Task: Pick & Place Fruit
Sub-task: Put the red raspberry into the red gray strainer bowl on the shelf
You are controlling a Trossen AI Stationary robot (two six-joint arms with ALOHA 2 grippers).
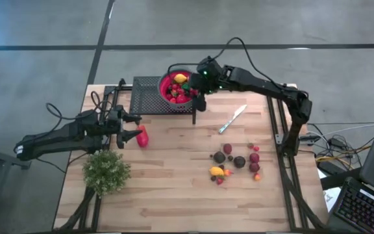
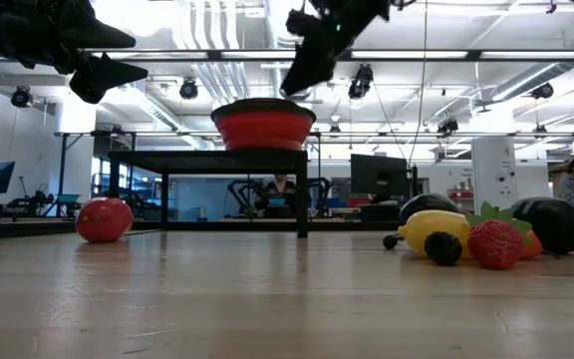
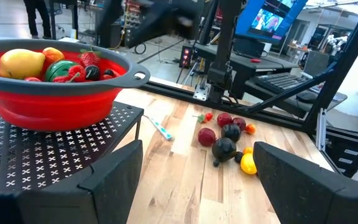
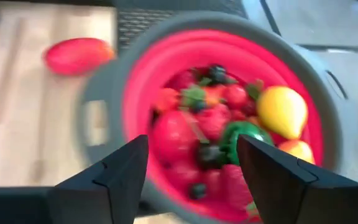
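Observation:
A red bowl [image 1: 163,82] with a grey rim stands on a black perforated rack [image 1: 145,97] at the table's far side. It holds several toy fruits [image 4: 222,124], among them a yellow one [image 4: 282,111]. My right gripper [image 4: 192,146] hangs open above the bowl, near its right rim [image 1: 199,97], with nothing between its fingers. More small fruits [image 1: 237,161] lie loose on the table's right half. A larger red piece [image 1: 142,136] lies left of centre, just beside my left gripper [image 1: 132,130], which stands open and empty [image 3: 197,149] above the table.
A silver knife [image 1: 232,119] lies between the rack and the loose fruits. A bushy green plant [image 1: 106,171] stands at the near left. The bare wood of the table's near middle [image 1: 174,188] has free room. Each arm's frame rails run along the table's sides.

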